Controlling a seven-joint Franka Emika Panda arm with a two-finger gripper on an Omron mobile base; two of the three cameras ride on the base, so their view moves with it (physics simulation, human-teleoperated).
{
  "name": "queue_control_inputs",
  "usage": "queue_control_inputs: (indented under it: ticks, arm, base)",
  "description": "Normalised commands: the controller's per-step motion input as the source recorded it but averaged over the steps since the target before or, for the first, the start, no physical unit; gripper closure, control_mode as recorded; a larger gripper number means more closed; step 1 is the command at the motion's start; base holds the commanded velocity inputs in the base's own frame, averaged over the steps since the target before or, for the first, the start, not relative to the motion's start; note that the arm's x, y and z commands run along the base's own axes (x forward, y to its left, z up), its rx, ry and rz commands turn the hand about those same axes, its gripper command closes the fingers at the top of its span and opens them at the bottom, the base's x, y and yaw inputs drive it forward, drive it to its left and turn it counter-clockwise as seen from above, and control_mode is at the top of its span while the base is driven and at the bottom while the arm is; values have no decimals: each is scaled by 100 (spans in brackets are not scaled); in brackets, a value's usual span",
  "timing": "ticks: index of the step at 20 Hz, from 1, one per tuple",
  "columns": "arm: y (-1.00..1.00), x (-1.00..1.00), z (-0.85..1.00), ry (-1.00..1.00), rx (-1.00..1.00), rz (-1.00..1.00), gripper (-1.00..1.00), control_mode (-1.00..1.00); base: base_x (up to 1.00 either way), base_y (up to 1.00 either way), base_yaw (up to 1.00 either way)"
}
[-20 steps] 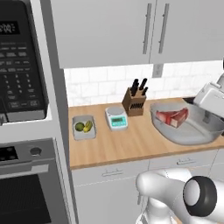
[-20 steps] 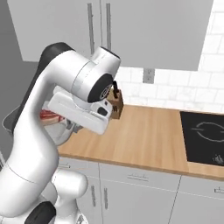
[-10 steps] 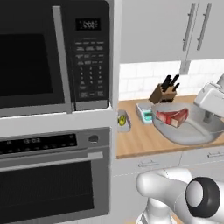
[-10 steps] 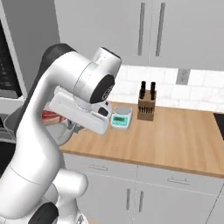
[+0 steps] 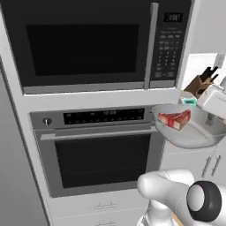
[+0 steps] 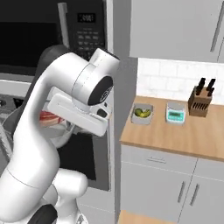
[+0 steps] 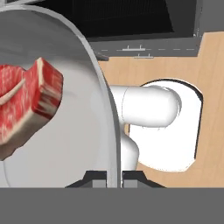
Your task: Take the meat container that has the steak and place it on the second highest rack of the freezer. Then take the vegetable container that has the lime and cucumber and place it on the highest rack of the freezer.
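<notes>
steak [image 5: 175,119] sits loose in the bowl [image 5: 190,137], which rides in the air in front of the oven [image 5: 101,154] and below the microwave [image 5: 88,42], well clear of the counter [image 6: 183,135]. the gripper [image 7: 113,177] is clenched on the bowl's rim, one fingertip each side of the thin wall, and that looks like the only thing carrying it. since the grip is on one edge, i'd say the bowl wants to be kept level while the base travels toward the freezer; any tip away from the hand and the meat could slide to the far side or over the lip. gentle turns and no sudden stops seem wise, and the bowl's outer edge should be kept off the oven's front, which is close by. the freezer is not in sight from here, so the shelf approach cannot be judged yet. the left base view gives the bowl whole, with the steak lying toward the side away from the hand, and a knife block [image 5: 203,81] behind. the right base view hides most of the bowl behind the arm, but it does show the small tray [image 6: 142,113] with the lime [image 6: 141,112] waiting on the counter, beside a kitchen scale [image 6: 175,113]; the cucumber can be seen beside the lime. the hand view alone shows the pinch on the rim.
</notes>
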Motion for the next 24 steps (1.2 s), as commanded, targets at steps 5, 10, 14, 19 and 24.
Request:
queue_control_inputs:
  ticks: [5,10,14,19,24]
  arm:
    - [0,0,0,0,0,0,100,100]
    - [0,0,0,0,0,0,100,100]
    - [0,0,0,0,0,0,100,100]
    - [0,0,0,0,0,0,100,100]
    - [0,0,0,0,0,0,100,100]
  base:
    - [-2,100,0]
    - [-5,100,1]
    - [-23,100,1]
    - [-16,100,0]
    - [-30,99,0]
